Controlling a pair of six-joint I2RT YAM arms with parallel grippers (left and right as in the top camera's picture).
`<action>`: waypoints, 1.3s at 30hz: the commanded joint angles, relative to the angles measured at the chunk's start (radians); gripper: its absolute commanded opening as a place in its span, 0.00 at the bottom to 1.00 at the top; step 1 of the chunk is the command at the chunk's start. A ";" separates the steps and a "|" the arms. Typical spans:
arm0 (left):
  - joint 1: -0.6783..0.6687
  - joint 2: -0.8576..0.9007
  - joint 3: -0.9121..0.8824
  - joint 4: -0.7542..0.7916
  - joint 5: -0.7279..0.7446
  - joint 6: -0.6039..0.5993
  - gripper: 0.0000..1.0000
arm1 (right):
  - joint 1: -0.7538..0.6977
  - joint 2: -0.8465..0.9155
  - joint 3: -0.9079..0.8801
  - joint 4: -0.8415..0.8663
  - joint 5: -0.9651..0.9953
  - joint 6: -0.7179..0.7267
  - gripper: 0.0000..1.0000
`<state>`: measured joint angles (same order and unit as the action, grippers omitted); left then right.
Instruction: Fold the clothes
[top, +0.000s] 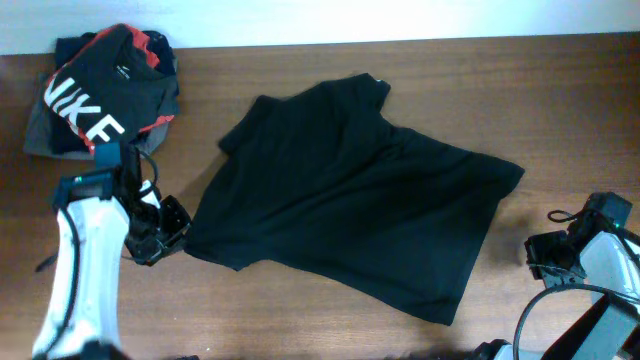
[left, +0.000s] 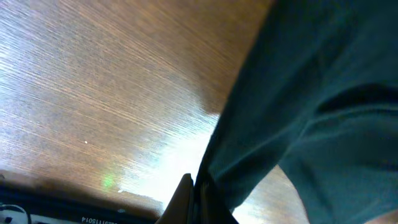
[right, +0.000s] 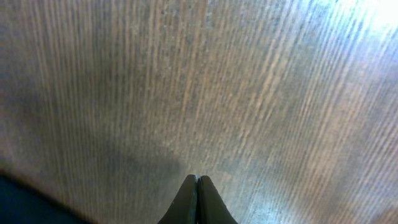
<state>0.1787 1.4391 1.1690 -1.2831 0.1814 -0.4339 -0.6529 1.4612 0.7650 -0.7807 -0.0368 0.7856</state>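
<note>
Pinching the edge of the black T-shirt (top: 360, 200), the left gripper (left: 194, 183) is closed — the right gripper (right: 197, 182) closed, empty.

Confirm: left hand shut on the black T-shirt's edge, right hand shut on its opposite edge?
Wrong on the right hand: it is shut on nothing, with bare table beneath its fingertips in the right wrist view, apart from the black T-shirt. The left hand is shut on the shirt's edge, as stated.
</note>
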 joint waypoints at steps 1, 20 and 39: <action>-0.008 -0.063 0.010 -0.004 -0.060 -0.022 0.36 | -0.002 -0.018 0.002 0.008 -0.024 0.000 0.04; -0.098 -0.032 0.009 0.598 0.050 0.121 0.31 | 0.191 -0.018 0.153 0.009 -0.148 -0.352 0.55; -0.379 0.423 0.009 1.247 0.066 0.151 0.01 | 0.426 0.090 0.230 0.050 -0.154 -0.388 0.15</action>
<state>-0.2012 1.8202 1.1728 -0.0746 0.2390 -0.3016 -0.2337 1.5257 0.9844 -0.7128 -0.1646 0.4068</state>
